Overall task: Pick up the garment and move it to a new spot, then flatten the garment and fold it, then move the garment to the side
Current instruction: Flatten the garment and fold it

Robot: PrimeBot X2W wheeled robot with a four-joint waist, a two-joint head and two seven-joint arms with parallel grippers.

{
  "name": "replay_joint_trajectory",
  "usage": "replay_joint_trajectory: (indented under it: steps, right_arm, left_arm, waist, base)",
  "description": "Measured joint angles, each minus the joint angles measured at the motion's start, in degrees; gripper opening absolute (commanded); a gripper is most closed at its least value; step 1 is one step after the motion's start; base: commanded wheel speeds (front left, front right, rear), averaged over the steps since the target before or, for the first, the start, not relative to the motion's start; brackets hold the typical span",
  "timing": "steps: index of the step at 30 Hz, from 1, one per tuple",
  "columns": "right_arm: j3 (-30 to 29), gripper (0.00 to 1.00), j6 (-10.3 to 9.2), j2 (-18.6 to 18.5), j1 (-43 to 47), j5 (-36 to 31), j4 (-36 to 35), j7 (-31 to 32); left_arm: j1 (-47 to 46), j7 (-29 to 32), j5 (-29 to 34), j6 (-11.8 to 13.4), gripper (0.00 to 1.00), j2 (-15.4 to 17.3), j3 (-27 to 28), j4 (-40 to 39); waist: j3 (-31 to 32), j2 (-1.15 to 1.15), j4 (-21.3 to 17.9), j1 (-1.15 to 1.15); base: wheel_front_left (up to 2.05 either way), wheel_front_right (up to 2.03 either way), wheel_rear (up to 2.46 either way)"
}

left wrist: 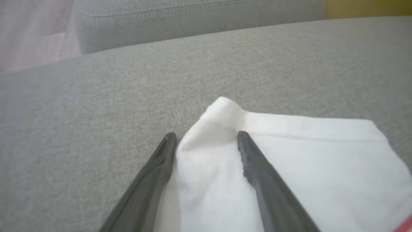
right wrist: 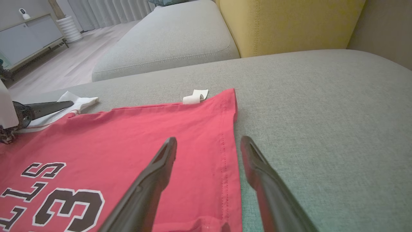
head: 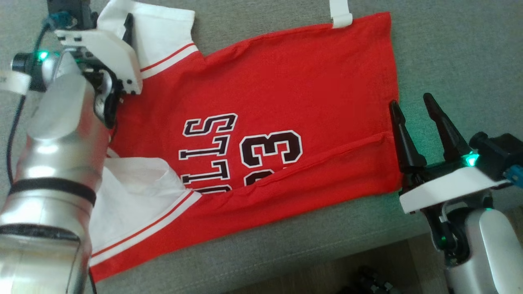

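Note:
A red garment (head: pixel 261 94) with white sleeves and dark "23" lettering lies spread on the grey sofa cushion (head: pixel 449 49). Its near long edge is folded over onto the body (head: pixel 327 171). My left gripper (left wrist: pixel 206 134) is open at the far left, its fingers (left wrist: pixel 257 174) straddling the corner of the upper white sleeve (left wrist: pixel 289 167). My right gripper (head: pixel 411 101) is open at the garment's right hem. In the right wrist view, one finger (right wrist: pixel 151 180) is over the red cloth (right wrist: pixel 128 135) and the other over bare cushion.
A white tag (head: pixel 341 14) sticks out at the garment's far edge. The cushion's front edge (head: pixel 327 249) drops to the floor (head: pixel 367 273). A yellow cushion (right wrist: pixel 289 22) and another grey seat (right wrist: pixel 170 38) lie beyond.

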State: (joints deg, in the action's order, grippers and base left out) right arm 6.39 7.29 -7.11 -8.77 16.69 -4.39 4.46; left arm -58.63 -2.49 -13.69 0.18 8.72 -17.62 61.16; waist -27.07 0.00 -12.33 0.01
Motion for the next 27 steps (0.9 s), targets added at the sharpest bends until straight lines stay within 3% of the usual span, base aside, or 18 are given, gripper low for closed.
replay_joint_trajectory:
  steps: [1, 2, 3, 4, 9, 13, 27]
  right_arm:
    - [0.01, 1.00, 0.00, 0.01, -0.20, 0.24, 0.16, 0.01]
    - [0.00, 1.00, 0.00, 0.01, -0.25, 0.64, 0.34, 0.03]
    - [-0.11, 1.00, 0.00, 0.00, -0.25, 0.93, 0.73, 0.10]
    - [-0.30, 1.00, 0.00, -0.02, -0.25, 1.15, 1.19, 0.19]
    - [-1.81, 1.00, 0.00, -1.19, -2.07, 2.88, 4.09, 1.47]
    - [-2.55, 1.00, 0.00, -3.26, -8.56, 4.53, 7.50, 2.87]
    - [1.47, 1.00, 0.00, -11.83, -26.96, 11.27, 29.77, 9.91]
  left_arm:
    - [-0.88, 0.90, -0.52, -0.16, 1.00, -0.09, 0.20, 1.30]
    - [-1.91, 1.52, -1.27, -0.66, 0.89, -0.14, 0.62, 2.35]
    - [-2.95, 2.20, -1.57, -0.92, 0.07, -0.14, 0.65, 3.56]
    - [-3.73, 2.63, -1.58, -1.22, 0.00, -0.12, 0.67, 4.46]
    - [-4.50, 1.07, -1.57, -1.30, 0.00, -0.37, -0.02, 6.90]
    - [-4.50, -1.49, -1.51, -1.77, 0.00, -0.97, -0.34, 8.03]
    - [-7.50, -7.78, -1.60, -3.74, 0.00, -6.20, -2.58, 9.32]
  waist:
    - [-0.06, 0.00, -0.23, 0.00]
    - [-0.10, 0.00, -0.38, 0.00]
    - [-0.14, 0.00, -0.48, 0.00]
    - [-0.16, 0.00, -0.54, 0.00]
    - [0.15, 0.00, -0.20, 0.00]
    - [0.44, 0.00, 0.79, 0.00]
    - [-0.69, 0.00, 9.17, 0.00]
  base:
    - [0.00, 0.00, 0.00]
    - [0.00, 0.00, 0.00]
    - [0.00, 0.00, 0.00]
    - [0.00, 0.00, 0.00]
    - [0.00, 0.00, 0.00]
    - [0.00, 0.00, 0.00]
    - [0.00, 0.00, 0.00]
